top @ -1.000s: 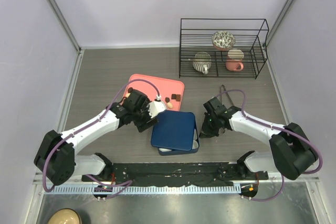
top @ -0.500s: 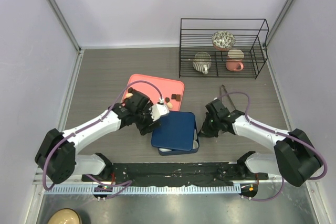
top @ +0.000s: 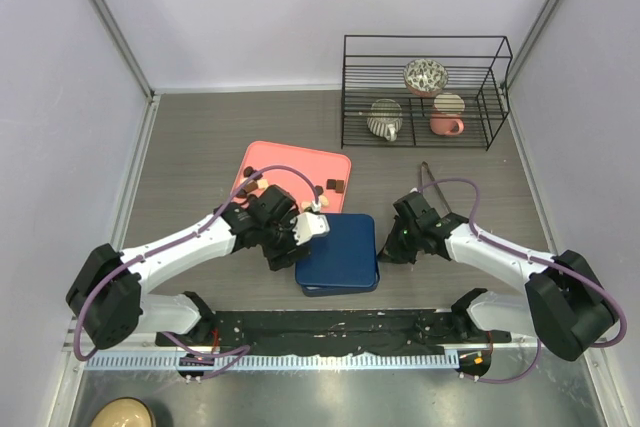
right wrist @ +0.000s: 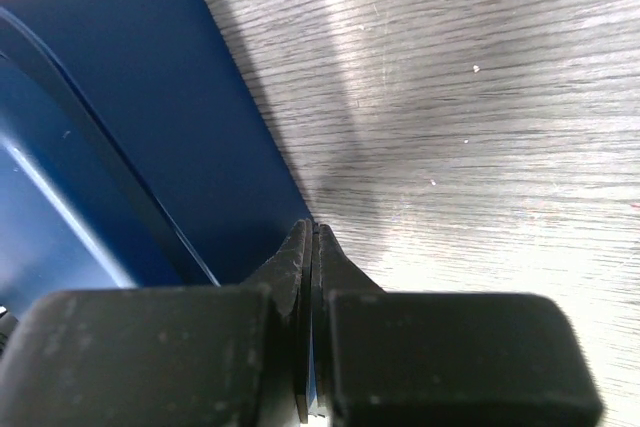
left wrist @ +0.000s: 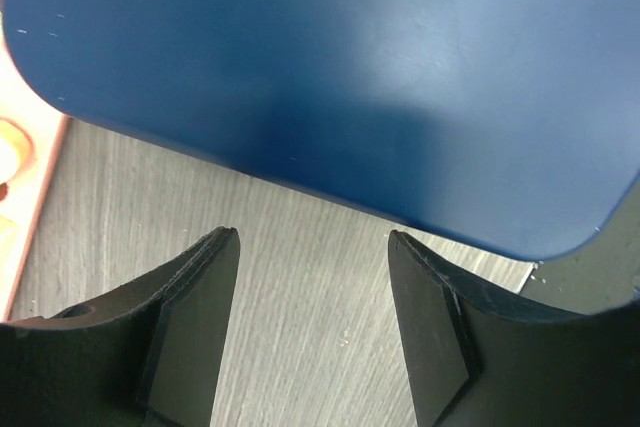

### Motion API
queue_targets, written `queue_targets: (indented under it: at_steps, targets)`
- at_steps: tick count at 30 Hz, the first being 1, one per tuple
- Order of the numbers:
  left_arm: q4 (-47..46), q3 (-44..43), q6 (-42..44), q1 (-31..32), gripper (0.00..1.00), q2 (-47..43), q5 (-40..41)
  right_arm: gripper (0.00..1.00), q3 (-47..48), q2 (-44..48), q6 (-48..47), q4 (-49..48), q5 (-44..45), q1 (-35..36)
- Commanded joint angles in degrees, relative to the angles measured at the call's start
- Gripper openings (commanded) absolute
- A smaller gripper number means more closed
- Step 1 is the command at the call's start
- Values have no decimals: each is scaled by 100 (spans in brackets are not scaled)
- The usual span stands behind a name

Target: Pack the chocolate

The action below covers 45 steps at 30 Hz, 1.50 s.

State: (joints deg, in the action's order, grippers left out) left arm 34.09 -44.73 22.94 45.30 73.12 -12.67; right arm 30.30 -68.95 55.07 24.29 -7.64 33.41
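Observation:
A few pieces of chocolate (top: pixel 335 185) lie on the pink tray (top: pixel 295 162), with more near its left end (top: pixel 250 184). The dark blue box lid (top: pixel 340 250) lies on top of its box just in front of the tray. My left gripper (top: pixel 303 244) stands open at the lid's left edge; in the left wrist view its fingers (left wrist: pixel 205 317) straddle bare table below the lid (left wrist: pixel 330 77), holding nothing. My right gripper (top: pixel 384 251) is shut, its tips (right wrist: pixel 313 229) against the right side of the blue box (right wrist: pixel 150 147). What is inside the box is mostly hidden.
A black wire rack (top: pixel 425 92) at the back right holds a patterned bowl, a striped cup and a pink cup. A thin dark utensil (top: pixel 424 169) lies behind the right arm. The tray's edge (left wrist: pixel 30 217) shows at the left of the left wrist view.
The blue lid has slid right and squared up, covering most of the white contents that showed at its front. My left gripper followed it to the right. The right gripper stayed shut at the box's side.

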Motion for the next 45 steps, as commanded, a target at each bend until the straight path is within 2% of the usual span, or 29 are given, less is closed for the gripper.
queue_targets:
  at_steps: [1, 21, 30, 34, 39, 45]
  targets:
    - [256, -255, 0, 102, 65, -114, -148, 1, -33, 136, 136, -188, 61, -1]
    - [415, -502, 35, 436, 64, 88, -509, 1, -112, 31, 355, -408, 78, 122]
    - [546, -484, 193, 445, 63, 62, -623, 1, -25, -48, 154, -329, 236, 122]
    - [695, -458, 307, 445, 63, -8, -491, 1, 151, -119, -329, -48, 350, -298]
    - [872, -458, 422, 340, 62, -193, -201, 1, 818, -320, -1198, 339, 561, -1159]
    - [424, -370, 343, 111, 59, -202, 246, 1, 1610, -988, -1376, 243, 509, -1196]
